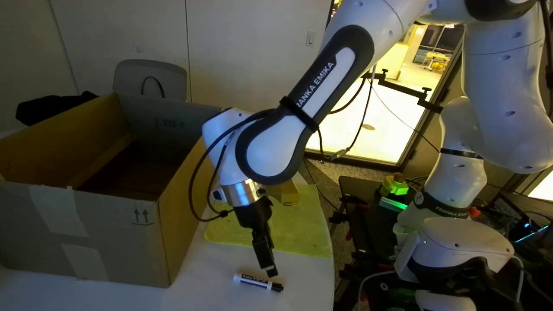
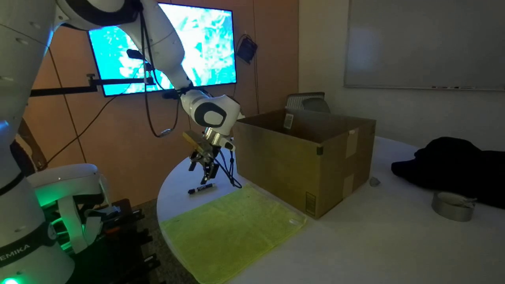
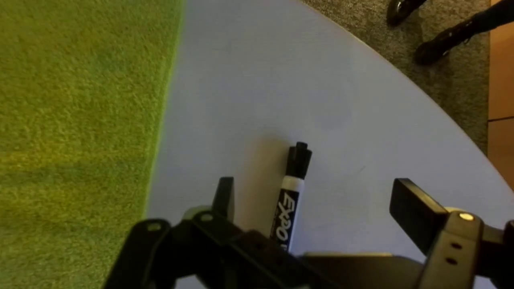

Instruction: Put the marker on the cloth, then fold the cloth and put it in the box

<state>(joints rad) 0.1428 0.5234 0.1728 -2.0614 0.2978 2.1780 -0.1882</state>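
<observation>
Gripper [image 3: 313, 202] up close, fingers [image 3: 415, 216] wide apart, nothing grabbed

Marker [image 3: 290, 196] should be light and stiff, bit slick, rolly: I'd pinch it mid-barrel, across its width. It's on the table [image 3: 289, 80], lower middle of the wrist view, showing between the fingers, nearer the one on the frame's left.

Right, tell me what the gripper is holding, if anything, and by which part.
Nothing is held: the gripper is open, and the marker lies on the table below it.
</observation>
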